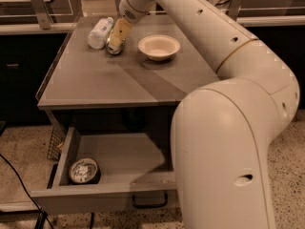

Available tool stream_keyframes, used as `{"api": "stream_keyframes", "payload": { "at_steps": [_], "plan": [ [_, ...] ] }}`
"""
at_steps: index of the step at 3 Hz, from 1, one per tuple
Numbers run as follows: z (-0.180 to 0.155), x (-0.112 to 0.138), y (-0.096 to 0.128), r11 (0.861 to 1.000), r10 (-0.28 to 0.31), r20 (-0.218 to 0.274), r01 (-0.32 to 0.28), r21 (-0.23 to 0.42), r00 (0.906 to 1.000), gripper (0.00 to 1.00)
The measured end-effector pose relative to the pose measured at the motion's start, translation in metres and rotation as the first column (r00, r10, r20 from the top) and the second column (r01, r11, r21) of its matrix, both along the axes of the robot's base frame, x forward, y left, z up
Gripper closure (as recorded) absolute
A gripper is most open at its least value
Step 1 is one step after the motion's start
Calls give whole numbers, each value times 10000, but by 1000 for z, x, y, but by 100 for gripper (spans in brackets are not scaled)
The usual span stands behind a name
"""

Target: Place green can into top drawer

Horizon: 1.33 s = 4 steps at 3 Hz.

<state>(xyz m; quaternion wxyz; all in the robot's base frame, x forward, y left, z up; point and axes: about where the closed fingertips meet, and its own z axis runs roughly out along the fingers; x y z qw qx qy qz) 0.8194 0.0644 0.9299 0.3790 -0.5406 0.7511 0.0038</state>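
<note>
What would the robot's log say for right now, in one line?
gripper: at green can, back of table | green can: on table, beside bottle | top drawer: open, round tin inside | task: not done

Cream-white arm (228, 142), rounded segments, small dark holes, gold ring at 1 joint, tan hand (117, 38) at its far tip

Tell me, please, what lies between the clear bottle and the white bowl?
In the camera view, the green can lies there, close beside the clear bottle and apart from the white bowl, with the gripper right over it.
</note>
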Motion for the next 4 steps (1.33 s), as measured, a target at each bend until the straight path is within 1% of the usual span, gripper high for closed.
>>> {"api": "stream_keyframes", "payload": {
  "at_steps": [1,2,3,4],
  "plan": [
    [-14,12,13,9997,-242,-203,243,60,9995,0],
    [-27,27,27,9948,-966,-498,980,277,9941,0],
    [-34,33,34,9865,-1543,-780,1580,439,9849,0],
    [-46,35,38,9714,-2166,-1488,2283,660,9648,0]
  ]
}}
